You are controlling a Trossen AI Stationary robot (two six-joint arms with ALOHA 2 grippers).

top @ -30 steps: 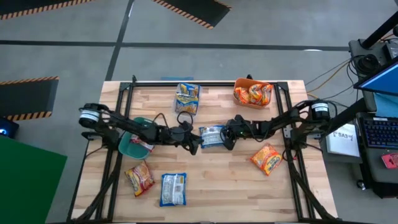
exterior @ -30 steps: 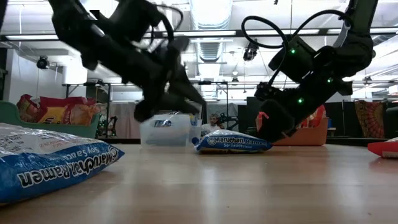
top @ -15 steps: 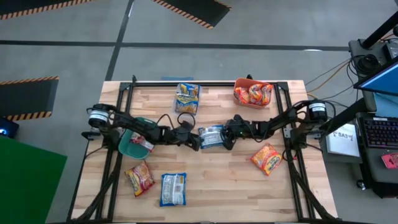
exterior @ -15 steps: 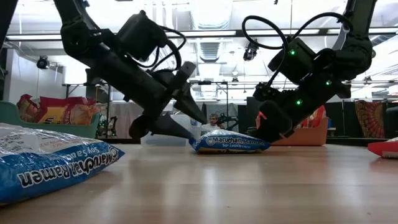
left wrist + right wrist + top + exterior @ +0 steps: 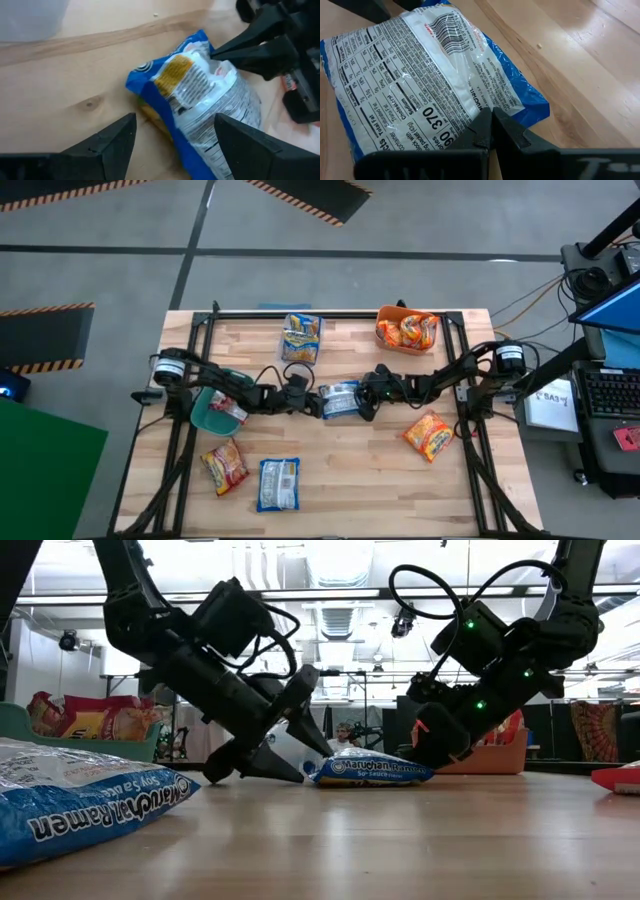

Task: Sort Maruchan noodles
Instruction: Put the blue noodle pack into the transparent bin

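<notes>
A blue-and-white Maruchan noodle packet (image 5: 341, 399) lies flat on the table's middle, its printed back up. My left gripper (image 5: 175, 120) is open and low at the packet's left end (image 5: 150, 95), one finger on either side of that end. My right gripper (image 5: 492, 125) is shut on top of the packet's right end. More noodle packets lie loose: an orange one (image 5: 224, 466) and a blue one (image 5: 278, 483) near the front left, and an orange one (image 5: 430, 434) at the right. My left gripper's fingers (image 5: 235, 145) stand close beside the packet's left end; I cannot tell whether they touch it. My right gripper presses its shut fingertips (image 5: 485, 131) down on the packet's white back near its right edge (image 5: 470, 107). It comes slanting down from the table's right. The packet lies flat on the table.
A clear bin (image 5: 301, 338) with blue-yellow packets stands at the far middle. An orange bin (image 5: 407, 330) with orange packets is at the far right, and a teal bin (image 5: 212, 412) with a red-white packet is under my left arm. Bare wood shows at the near middle.
My left gripper has sunk toward the table beside the blue packet's left end. It has rolled about its own line and opened wide. The packet and my right gripper have stayed in place.
</notes>
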